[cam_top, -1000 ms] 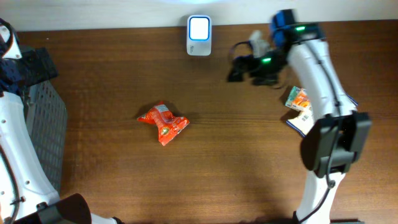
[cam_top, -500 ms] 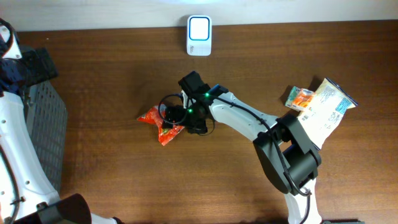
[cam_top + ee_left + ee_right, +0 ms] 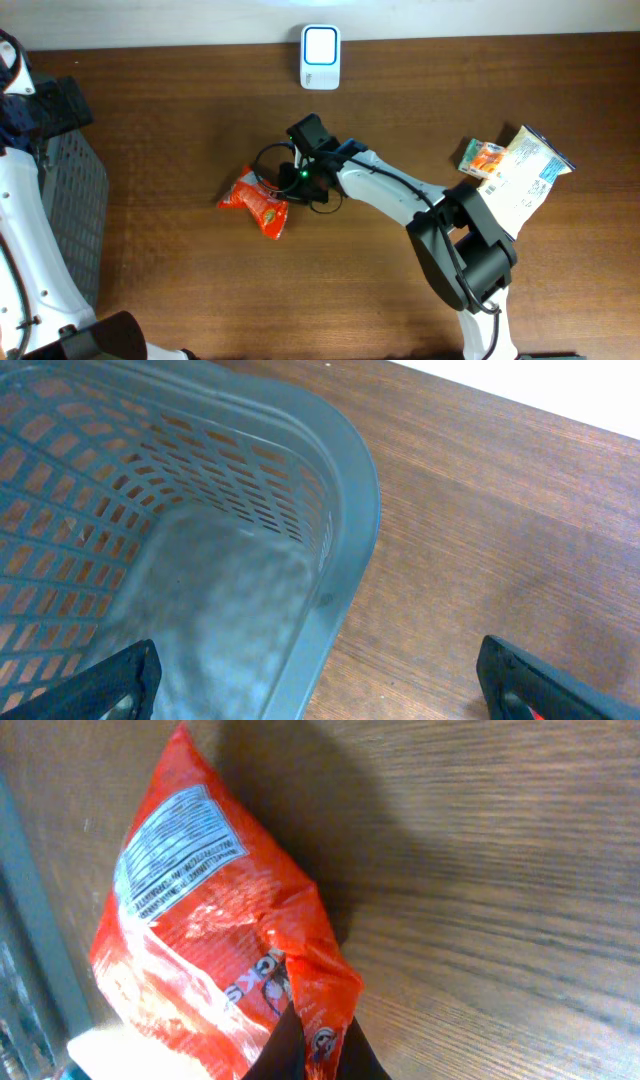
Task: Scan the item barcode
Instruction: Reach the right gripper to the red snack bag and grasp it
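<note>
Now my right gripper (image 3: 291, 188) is clamping shut on a corner of the crinkly orange-red snack packet (image 3: 257, 200), near mid-bench (image 3: 180, 290), at seven o'clock from the white box-shaped scanner (image 3: 320, 44); my left gripper (image 3: 318, 678) is hanging open above the grey mesh basket (image 3: 345, 510).

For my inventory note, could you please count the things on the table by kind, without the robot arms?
Packets: 3 (red packet, orange packet, white packet)
Scanners: 1 (white scanner)
Baskets: 1 (grey basket)
Total: 5
</note>
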You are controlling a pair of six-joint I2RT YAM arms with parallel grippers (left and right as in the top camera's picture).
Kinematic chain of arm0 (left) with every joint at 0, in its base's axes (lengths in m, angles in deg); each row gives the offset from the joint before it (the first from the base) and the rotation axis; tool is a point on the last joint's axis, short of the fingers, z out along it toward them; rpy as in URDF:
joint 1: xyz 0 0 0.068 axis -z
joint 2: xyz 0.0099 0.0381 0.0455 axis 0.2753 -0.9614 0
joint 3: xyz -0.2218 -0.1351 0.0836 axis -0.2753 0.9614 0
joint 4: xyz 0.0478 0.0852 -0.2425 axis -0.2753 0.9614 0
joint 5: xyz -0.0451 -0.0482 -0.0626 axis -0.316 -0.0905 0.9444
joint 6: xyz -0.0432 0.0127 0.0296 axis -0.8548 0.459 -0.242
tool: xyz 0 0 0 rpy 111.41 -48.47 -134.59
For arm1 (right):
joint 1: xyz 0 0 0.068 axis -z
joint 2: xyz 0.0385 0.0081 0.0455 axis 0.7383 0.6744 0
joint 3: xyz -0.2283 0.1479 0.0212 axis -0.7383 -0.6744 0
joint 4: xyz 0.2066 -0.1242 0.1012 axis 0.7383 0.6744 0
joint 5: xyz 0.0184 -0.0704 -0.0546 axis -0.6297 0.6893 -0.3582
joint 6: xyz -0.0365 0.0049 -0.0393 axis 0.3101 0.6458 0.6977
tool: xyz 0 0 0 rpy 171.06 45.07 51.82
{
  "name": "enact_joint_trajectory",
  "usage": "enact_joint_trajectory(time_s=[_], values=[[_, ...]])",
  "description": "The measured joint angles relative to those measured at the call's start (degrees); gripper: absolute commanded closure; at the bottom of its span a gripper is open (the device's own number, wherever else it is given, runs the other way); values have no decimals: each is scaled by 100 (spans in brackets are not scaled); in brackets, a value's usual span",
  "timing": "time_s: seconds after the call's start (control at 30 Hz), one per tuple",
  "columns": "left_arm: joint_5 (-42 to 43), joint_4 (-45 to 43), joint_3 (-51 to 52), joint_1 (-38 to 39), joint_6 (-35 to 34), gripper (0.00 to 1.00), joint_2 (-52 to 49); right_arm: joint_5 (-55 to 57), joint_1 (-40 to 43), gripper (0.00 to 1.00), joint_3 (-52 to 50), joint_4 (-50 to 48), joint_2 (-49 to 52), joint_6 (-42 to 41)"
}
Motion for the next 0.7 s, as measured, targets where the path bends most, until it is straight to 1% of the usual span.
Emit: enact_joint_trajectory(time_s=[0.03, 0.1, 0.13, 0.17, 0.2, 0.23, 0.27, 0.3, 0.33, 0.47, 0.53, 0.57, 0.6, 0.63, 0.67, 0.7], values=[[0, 0, 0, 0, 0, 1, 0, -87, 57, 96, -2, 59, 0, 175], [2, 0, 0, 0, 0, 1, 0, -289, 426, 96, 70, 610, 0, 1014], [0, 2, 0, 0, 0, 1, 0, -358, 726, 91, 116, 940, 0, 1521], [0, 0, 0, 0, -2, 1, 0, -391, 1078, 64, 195, 1252, 0, 2046], [0, 2, 0, 0, -2, 1, 0, -442, 1294, 44, 275, 1373, 2, 2350], [0, 0, 0, 0, 0, 1, 0, -555, 1631, 34, 393, 1429, 2, 2752], [0, 0, 0, 0, 0, 1, 0, -629, 1722, 27, 426, 1473, 2, 2863], [0, 0, 0, 0, 0, 1, 0, -702, 1762, 11, 435, 1534, 0, 2959], [0, 0, 0, 0, -2, 1, 0, -750, 1753, 2, 437, 1631, 0, 2922], [0, 0, 0, 0, -2, 1, 0, -876, 1722, 1, 413, 1729, 0, 1976], [0, 0, 0, 0, 0, 1, 0, -879, 1696, 2, 284, 1572, 0, 1547], [0, 0, 0, 0, 0, 1, 0, -876, 1628, 2, 114, 1373, 2, 1235], [0, -2, 0, 0, -2, 1, 0, -876, 1574, 4, -7, 1143, 0, 1095], [0, 2, 0, 0, -2, 1, 0, -881, 1488, 11, -125, 922, 0, 916], [0, 2, 0, 0, -2, 1, 0, -925, 1388, 23, -203, 686, -2, 728], [0, 0, 0, 0, -2, 1, 0, -920, 1333, 46, -245, 531, -2, 612]])
